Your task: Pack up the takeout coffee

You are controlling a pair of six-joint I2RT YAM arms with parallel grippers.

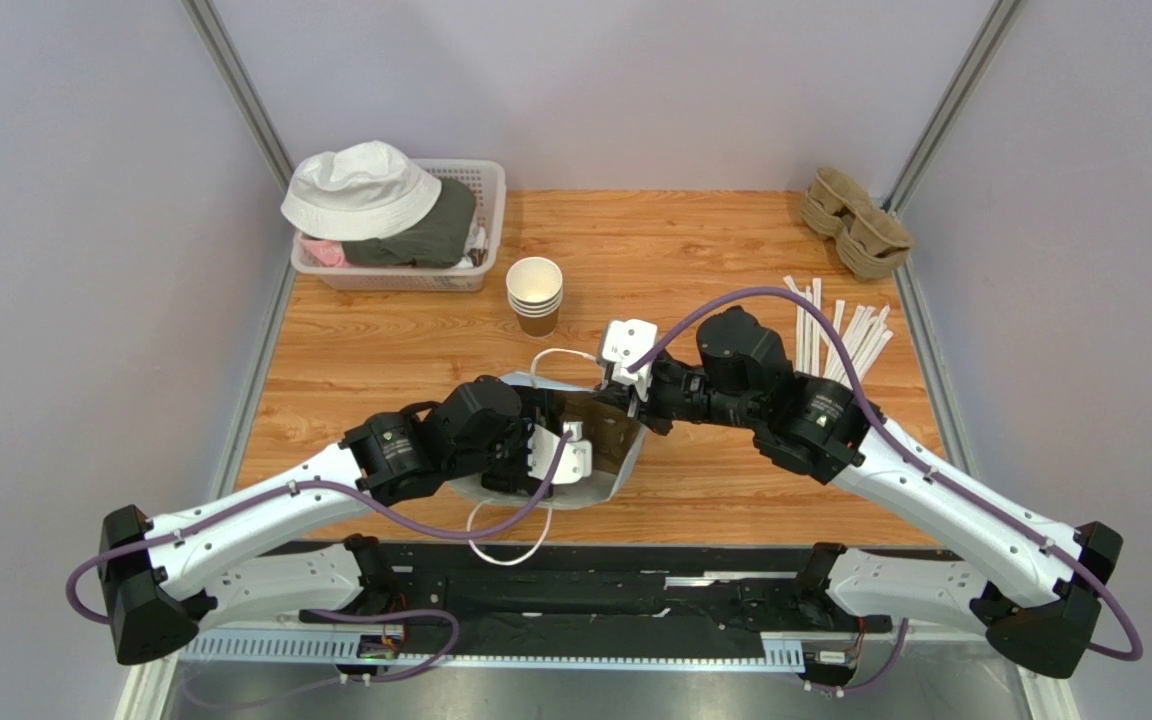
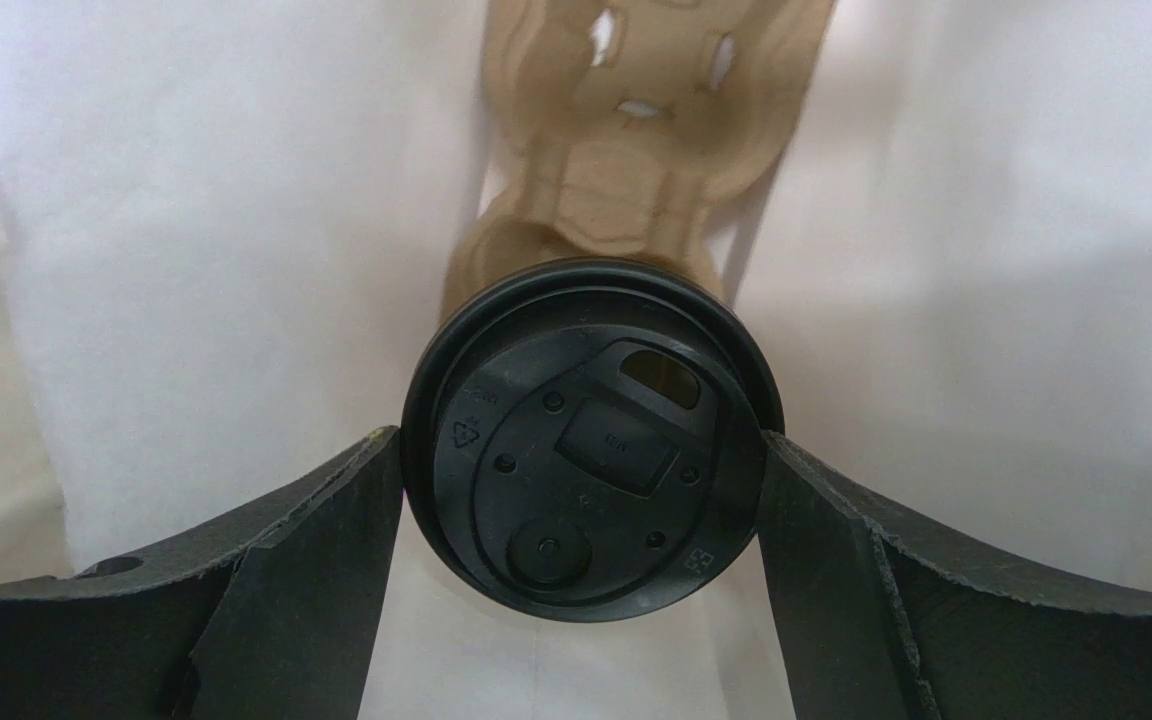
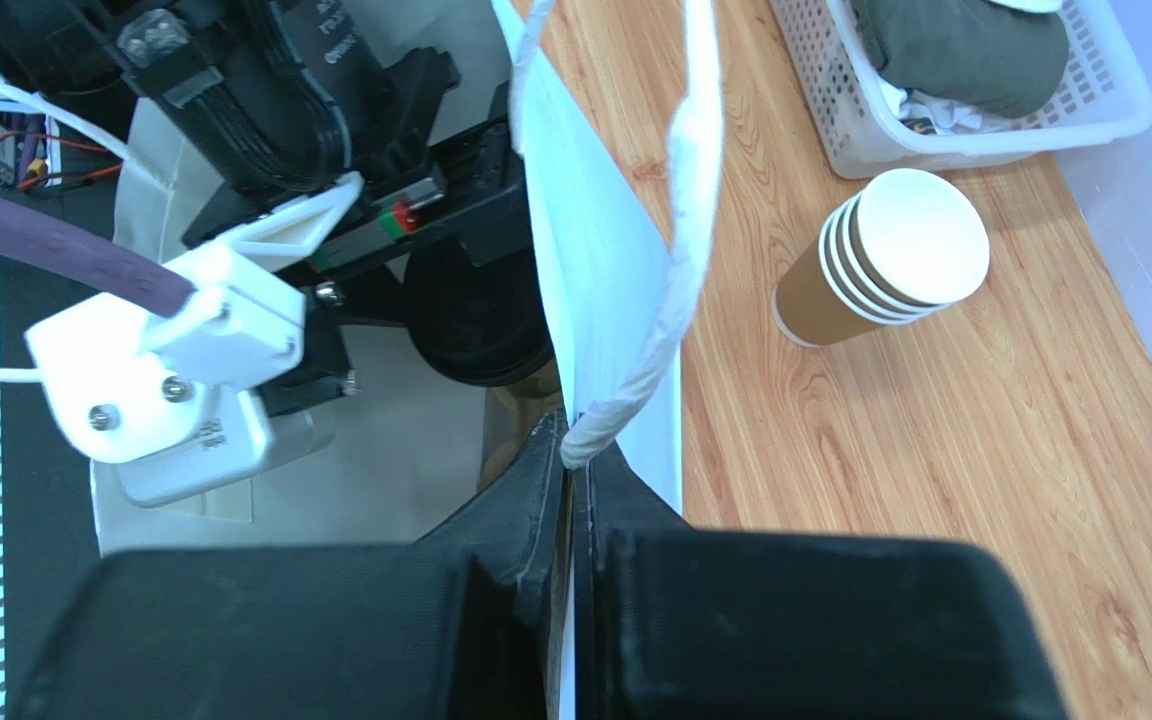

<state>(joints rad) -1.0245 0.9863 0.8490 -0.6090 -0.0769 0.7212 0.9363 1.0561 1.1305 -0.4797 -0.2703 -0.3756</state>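
There is one takeout coffee [image 2: 582, 443]. It is inside the one white paper bag [image 3: 605, 300] at the middle of the table [image 1: 717, 240], over a brown pulp carrier [image 2: 642, 135] deeper in the bag. The left gripper [image 2: 582, 473] is down in the bag with its fingers [image 2: 312, 555] spread wide, one at each side of the black lid and touching its rim. The right gripper [image 3: 570, 450] is fully closed on the bag's upper edge, at the foot of one rope handle [image 3: 687, 195]. Outside stand four nested cups [image 3: 883, 263] (counted by their white rims), one basket [image 1: 489, 188] with one white hat [image 1: 360, 188], some more carriers [image 1: 856, 222] and wrapped straws [image 1: 838, 338]. The lid bears embossed marks, too small to read.
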